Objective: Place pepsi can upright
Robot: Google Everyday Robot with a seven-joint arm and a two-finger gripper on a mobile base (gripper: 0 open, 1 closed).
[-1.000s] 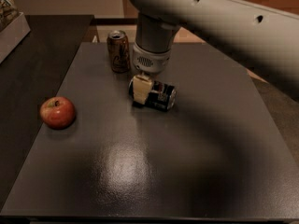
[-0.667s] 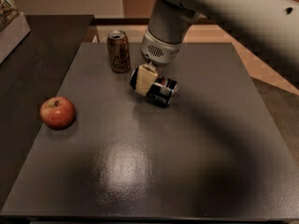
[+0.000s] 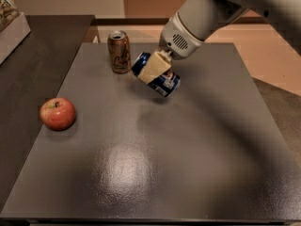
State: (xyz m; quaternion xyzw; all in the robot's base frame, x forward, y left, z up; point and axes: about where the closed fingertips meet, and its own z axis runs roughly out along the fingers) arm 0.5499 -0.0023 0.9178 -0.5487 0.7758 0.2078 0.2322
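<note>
Up it comes! The claw (image 3: 154,68) is clamped across the pepsi can (image 3: 166,82), which now hangs tilted, clear of the worktop (image 3: 188,149) near the far edge, beside the brown can (image 3: 119,52). Lifted, so turning it upright looks next.

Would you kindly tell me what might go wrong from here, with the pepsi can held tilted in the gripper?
1. The gripper is shut on the pepsi can, which sits tilted; released at this angle, it would probably topple and roll across the table.
2. The brown can stands upright close beside the held one; turning the pepsi can upright there might knock it over.
</note>
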